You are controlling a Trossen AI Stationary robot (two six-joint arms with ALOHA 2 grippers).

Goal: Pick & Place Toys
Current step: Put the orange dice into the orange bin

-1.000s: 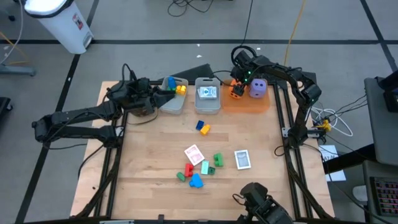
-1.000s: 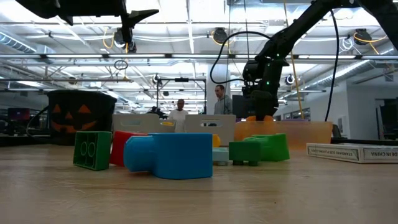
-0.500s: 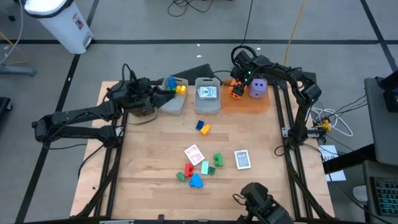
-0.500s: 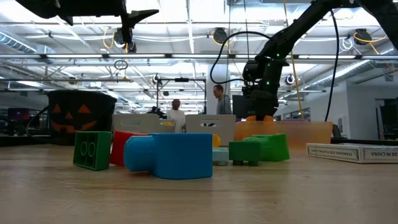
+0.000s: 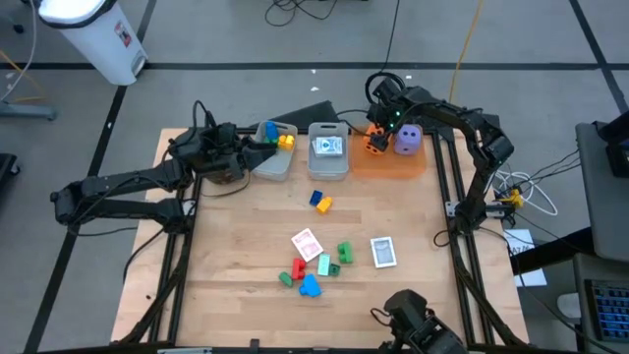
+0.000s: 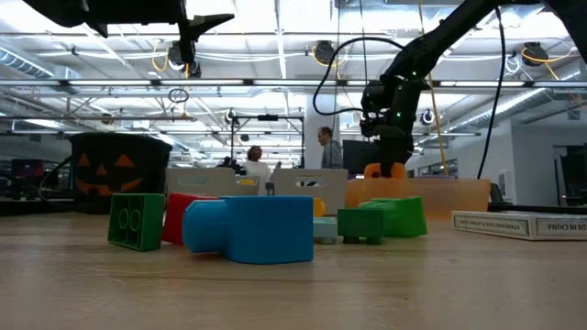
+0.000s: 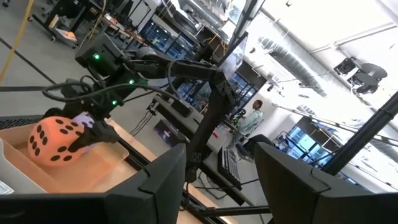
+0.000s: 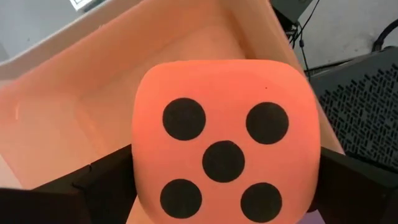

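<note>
Right end effector point(image 5: 376, 131) is open around the fist-sized orange die with black pips point(image 5: 374, 141), which is in the flat translucent orange tray point(image 5: 413, 163) at the far right of the wooden desk point(image 5: 246, 216). In the right wrist view the die point(image 8: 227, 143) fills the frame between the two dark fingers point(image 8: 106, 186), five-pip face up, tray floor behind it. Whether it touches the tray can't be told.

Step in hand, my read: placing the orange die in the tray beside the purple die point(image 5: 408, 140). Next move calls for lifting clear without nudging the purple one.

Left end effector point(image 5: 263, 140) hangs over the clear plastic bin point(image 5: 273, 163) holding blue and yellow blocks point(image 5: 282, 139); its fingers stand apart with nothing between them.

Still loose on the desk: a blue-and-yellow block pair point(image 5: 320, 202), red-backed playing card point(image 5: 307, 243), boxed deck of cards, and a cluster of green, red and blue plastic blocks point(image 5: 313, 272). A second clear bin point(image 5: 328, 167) holds cards.

Die looks soft, foam-like, with rounded corners and a matte skin; the blocks are hard, glossy, studded plastic; the desk has a light wood grain.
</note>
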